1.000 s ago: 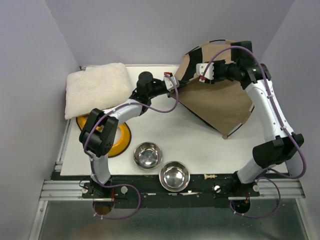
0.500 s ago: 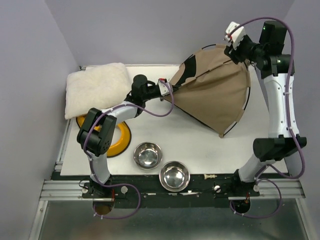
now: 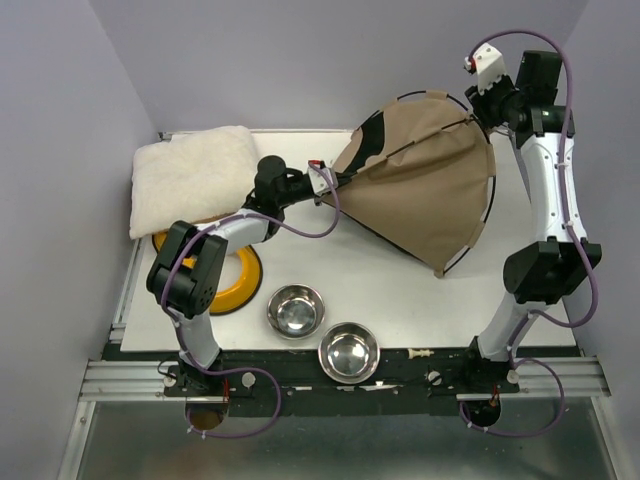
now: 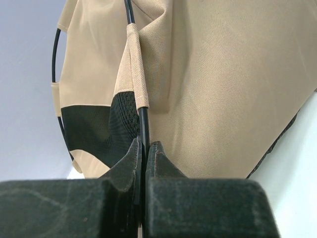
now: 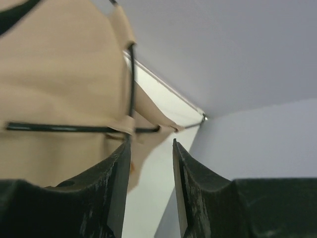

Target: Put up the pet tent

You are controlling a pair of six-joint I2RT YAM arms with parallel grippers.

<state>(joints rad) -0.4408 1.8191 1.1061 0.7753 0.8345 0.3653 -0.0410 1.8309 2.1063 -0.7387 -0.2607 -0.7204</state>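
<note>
Pet tent (image 3: 425, 190) stands domed at the upper right of the desk (image 3: 390, 275), beyond two steel bowls (image 3: 296, 310) at the near edge, its thin black pole (image 4: 143, 124) pinched in the closed left claw (image 4: 144, 146), while the right claw (image 5: 151, 148), jaws apart and gripping nothing, hovers by its far top corner.

No writing is legible anywhere (the pet tent (image 3: 420, 195) included).
</note>
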